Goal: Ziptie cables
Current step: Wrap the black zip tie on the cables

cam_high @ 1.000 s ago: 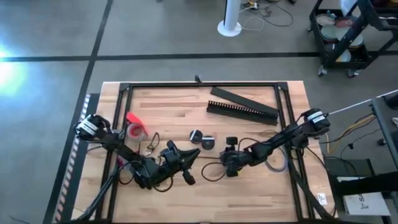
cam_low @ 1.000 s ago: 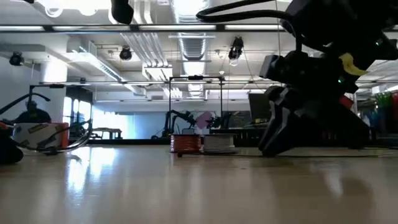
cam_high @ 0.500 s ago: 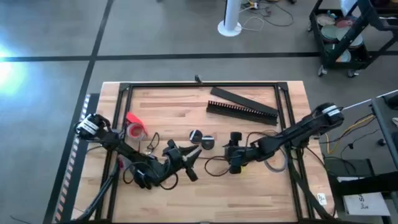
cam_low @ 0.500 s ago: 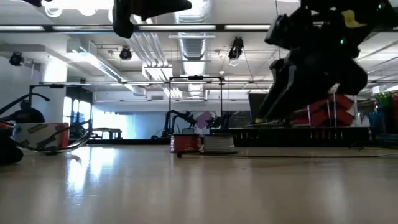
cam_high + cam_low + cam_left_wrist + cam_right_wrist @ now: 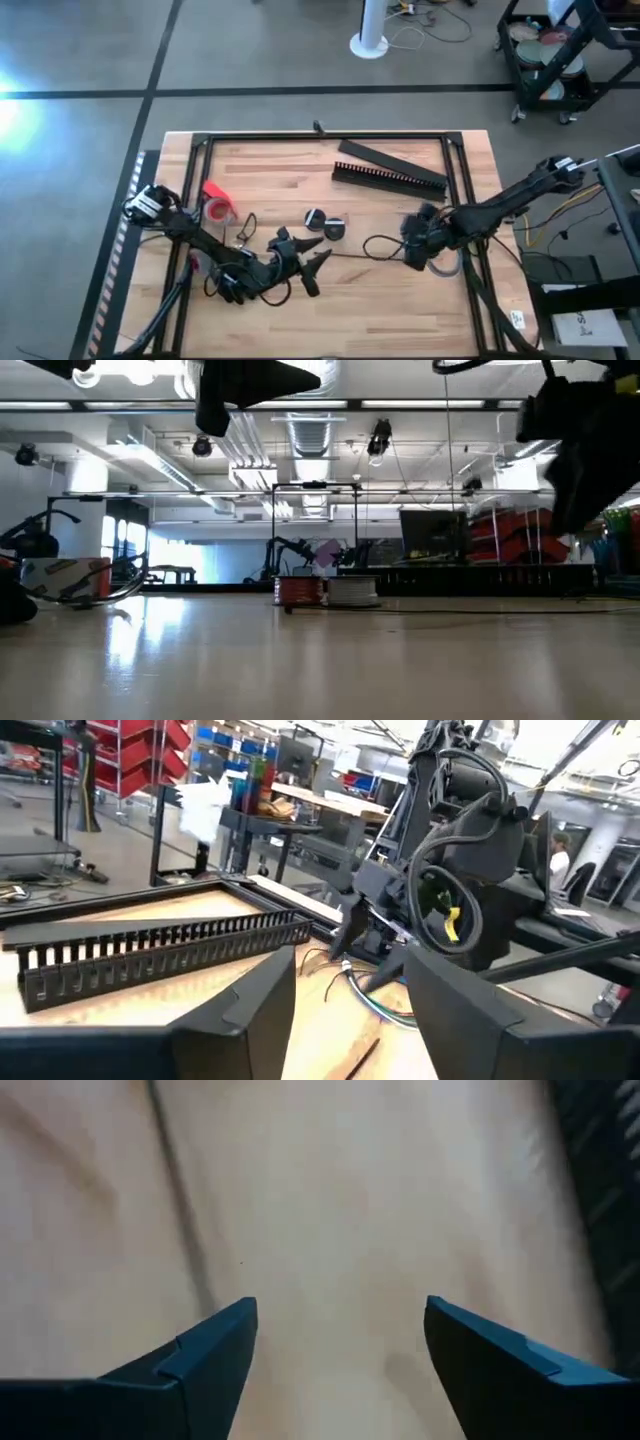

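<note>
High view: the left gripper [image 5: 312, 268] sits low and left of centre, jaws spread. The right gripper [image 5: 412, 248] lies right of centre beside the grey cable coil [image 5: 447, 266]; a black wire loop [image 5: 380, 246] curls just left of it, and a thin black ziptie [image 5: 352, 254] runs between the grippers.

Left wrist view: the comb-toothed duct [image 5: 160, 955] lies at mid-left.

Right wrist view: the fingers [image 5: 205, 1350] are spread over bare wood.
</note>
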`<state>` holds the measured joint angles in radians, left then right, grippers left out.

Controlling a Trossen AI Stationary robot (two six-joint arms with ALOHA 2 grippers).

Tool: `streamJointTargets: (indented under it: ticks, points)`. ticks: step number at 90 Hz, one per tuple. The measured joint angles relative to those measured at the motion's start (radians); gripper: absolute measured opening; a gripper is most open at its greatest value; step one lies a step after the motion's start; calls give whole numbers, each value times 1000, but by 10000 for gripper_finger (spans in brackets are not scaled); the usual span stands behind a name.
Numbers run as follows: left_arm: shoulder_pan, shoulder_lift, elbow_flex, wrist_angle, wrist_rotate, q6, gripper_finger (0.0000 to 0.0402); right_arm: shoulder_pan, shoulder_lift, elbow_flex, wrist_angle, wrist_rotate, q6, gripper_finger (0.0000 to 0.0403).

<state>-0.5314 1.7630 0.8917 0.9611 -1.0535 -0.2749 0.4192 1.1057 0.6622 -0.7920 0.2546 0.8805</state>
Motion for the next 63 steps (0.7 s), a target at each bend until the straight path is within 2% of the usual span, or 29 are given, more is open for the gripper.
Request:
streamJointTargets:
  ticks: [15,26,42,63]
  points:
    - [60,0,28,2,7,3,154,7,9,-26,-137,-67,210,250]
    - [109,0,50,-4,87,3,140,16,37,-62,-239,-91,349,229]
    - [165,0,86,-59,188,2,122,19,64,-125,-149,-143,460,203]
    - [174,0,128,-135,203,24,103,19,72,-190,-36,-158,620,181]
